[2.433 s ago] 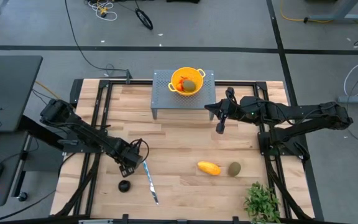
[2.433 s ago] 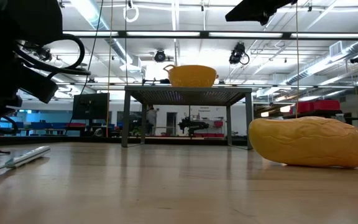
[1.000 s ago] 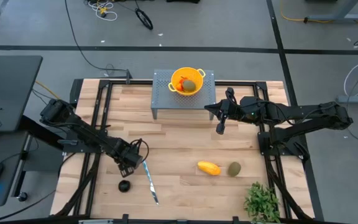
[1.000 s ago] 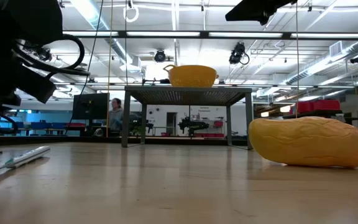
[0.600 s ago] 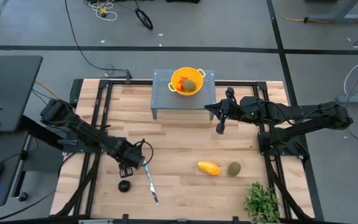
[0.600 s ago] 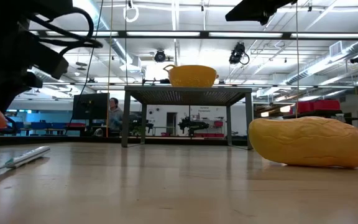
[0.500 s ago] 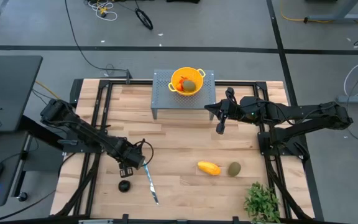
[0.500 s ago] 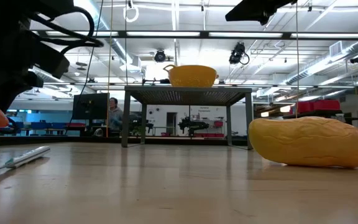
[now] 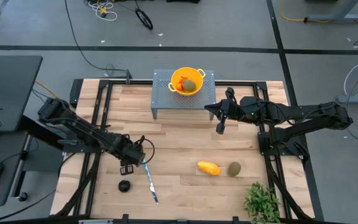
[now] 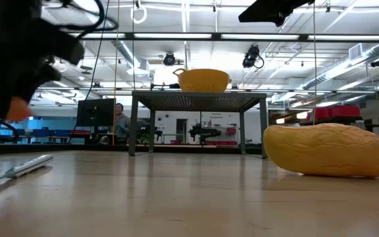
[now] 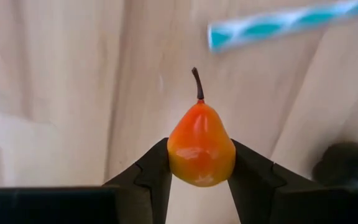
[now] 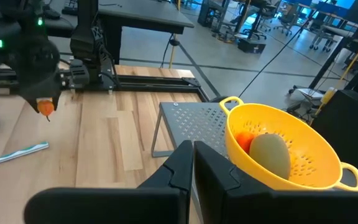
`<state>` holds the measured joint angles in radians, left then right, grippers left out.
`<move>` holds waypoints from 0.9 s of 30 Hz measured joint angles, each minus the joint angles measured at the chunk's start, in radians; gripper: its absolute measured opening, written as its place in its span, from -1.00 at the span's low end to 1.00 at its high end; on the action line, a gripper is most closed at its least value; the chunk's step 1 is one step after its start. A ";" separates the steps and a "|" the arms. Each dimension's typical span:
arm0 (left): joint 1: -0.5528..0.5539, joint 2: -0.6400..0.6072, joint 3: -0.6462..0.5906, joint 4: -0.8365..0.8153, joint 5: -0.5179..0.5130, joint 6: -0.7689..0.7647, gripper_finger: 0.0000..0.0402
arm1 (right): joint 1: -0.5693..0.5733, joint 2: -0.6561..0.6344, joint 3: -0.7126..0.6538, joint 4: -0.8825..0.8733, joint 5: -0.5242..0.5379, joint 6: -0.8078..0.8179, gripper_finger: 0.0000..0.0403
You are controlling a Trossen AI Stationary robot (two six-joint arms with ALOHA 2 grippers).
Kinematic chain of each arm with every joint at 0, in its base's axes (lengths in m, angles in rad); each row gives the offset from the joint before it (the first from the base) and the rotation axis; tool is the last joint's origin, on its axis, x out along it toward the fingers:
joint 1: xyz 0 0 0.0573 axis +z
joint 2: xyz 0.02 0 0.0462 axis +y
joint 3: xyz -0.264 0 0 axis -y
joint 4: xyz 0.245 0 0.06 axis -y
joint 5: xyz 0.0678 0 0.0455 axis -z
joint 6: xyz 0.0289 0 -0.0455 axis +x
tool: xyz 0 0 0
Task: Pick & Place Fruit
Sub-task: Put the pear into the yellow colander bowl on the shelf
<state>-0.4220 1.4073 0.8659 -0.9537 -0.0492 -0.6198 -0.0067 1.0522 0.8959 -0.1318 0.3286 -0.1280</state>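
The left gripper (image 11: 199, 163) is clamped on a small orange pear (image 11: 201, 147), which is pinched at its wide lower half between the two dark fingers (image 11: 153, 174), the jaws being held only as far apart as the fruit is wide. The pear is glossy, orange-red shading to yellow-orange at the base, with a thin dark stem pointing away from the wrist. It is held clear of the wooden table (image 9: 179, 143), above the left front part, as is seen in the low view, where the fruit (image 10: 18, 108) hangs above the board. Just beside the gripper (image 9: 131, 163) in the high view a slim knife (image 9: 150, 182) lies on the table, and a dark round fruit (image 9: 124, 185) rests near it toward the front edge. The right gripper (image 9: 219, 129) is held over the table's right rear part, near the metal stand (image 9: 160, 93), with its jaws brought together and nothing between them. A yellow colander (image 9: 187, 81) is set on the stand; an olive-green fruit (image 12: 269, 155) and an orange piece (image 12: 243, 142) lie inside it. A yellow-orange oblong fruit (image 9: 209, 168) and a second green oval (image 9: 234, 168) lie just beside each other on the right front part of the table, near a leafy plant (image 9: 263, 202).
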 joint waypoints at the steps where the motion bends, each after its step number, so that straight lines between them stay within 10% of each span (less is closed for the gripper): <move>1: 0.009 -0.012 0.011 0.001 -0.011 0.012 -0.30 | 0.000 0.000 0.000 0.000 0.000 0.000 -0.89; 27: 0.175 -0.094 0.224 0.030 -0.093 0.327 -0.30 | 0.000 0.000 0.000 0.000 -0.051 0.000 -0.89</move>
<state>-0.2465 1.3128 1.0902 -0.9237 -0.1421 -0.2928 -0.0063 1.0523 0.8959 -0.1317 0.2771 -0.1280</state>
